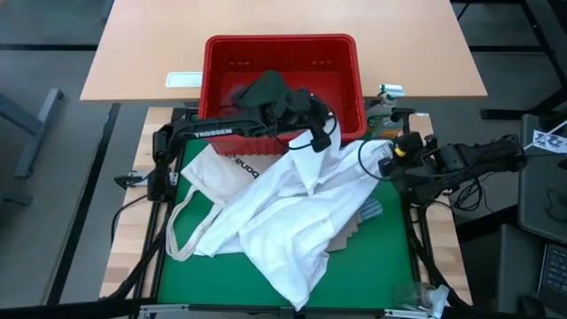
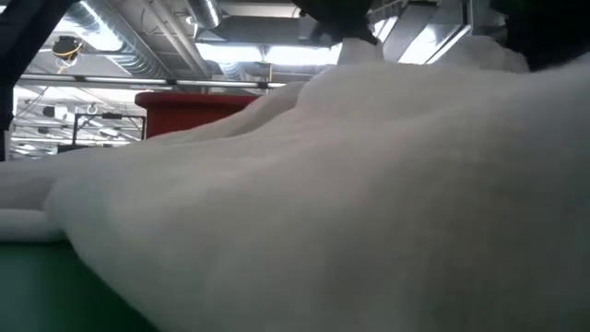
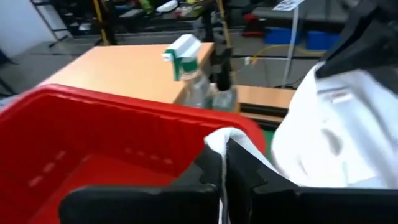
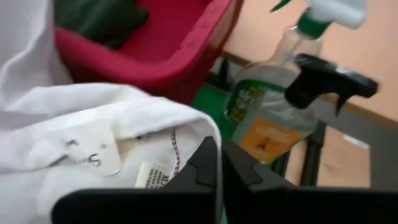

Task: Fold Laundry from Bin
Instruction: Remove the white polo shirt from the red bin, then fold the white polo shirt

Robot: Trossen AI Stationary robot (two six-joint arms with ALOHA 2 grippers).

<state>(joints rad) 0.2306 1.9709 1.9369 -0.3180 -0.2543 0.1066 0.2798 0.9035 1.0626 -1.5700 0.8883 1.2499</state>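
Both end effectors, left (image 3: pixel 224 177) and right (image 4: pixel 219 177), are pinching the white shirt (image 1: pixel 292 213) shut at frame centre; next: spreading it flat.

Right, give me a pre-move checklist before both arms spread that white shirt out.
1. Left pincer shut on the white shirt: ok, cloth sits pinched between its fingers beside the red bin.
2. Right pincer shut on the shirt's edge near the labels: ok.
3. Shirt free of the bin: cannot tell; the cloth lies against the bin's near wall.
4. Spray bottles clear of the right pincer: not ok, they stand close beside it.
5. Tote bag off the shirt: not ok, the shirt overlaps it.
6. Dark garment left inside the bin: ok.
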